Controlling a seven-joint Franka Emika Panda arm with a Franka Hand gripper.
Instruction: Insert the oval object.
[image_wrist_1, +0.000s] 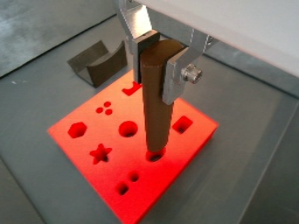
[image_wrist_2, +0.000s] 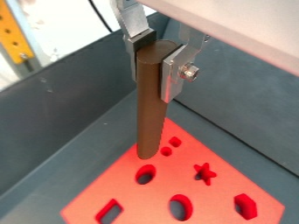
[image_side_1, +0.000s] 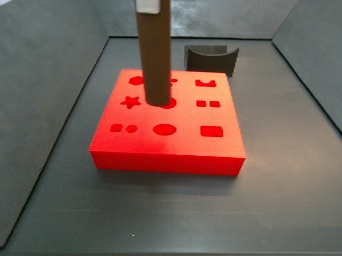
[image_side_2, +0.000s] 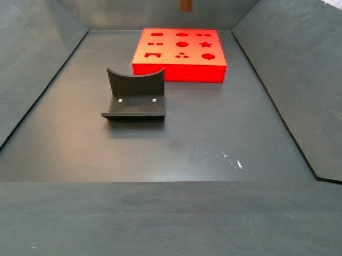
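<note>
My gripper (image_wrist_1: 158, 66) is shut on the top of the oval object (image_wrist_1: 153, 114), a long brown peg held upright; both also show in a wrist view (image_wrist_2: 155, 66), with the peg (image_wrist_2: 149, 114). The peg's lower end is in the air above the red block (image_side_1: 167, 150). The end has not yet entered an oval hole. In a side view the peg (image_side_1: 152, 55) stands over the block's back left part, with a finger (image_side_1: 150, 5) at the frame's top. The red block also shows in other views (image_wrist_1: 176, 162) (image_wrist_2: 146, 201) (image_side_2: 187, 72).
The red block has several cut-outs of other shapes, among them a star (image_wrist_1: 100, 154) and a hexagon (image_wrist_1: 77, 129). The dark fixture (image_side_2: 134, 97) stands on the grey floor apart from the block, and shows elsewhere too (image_side_1: 211, 58) (image_wrist_1: 97, 63). Grey walls enclose the floor.
</note>
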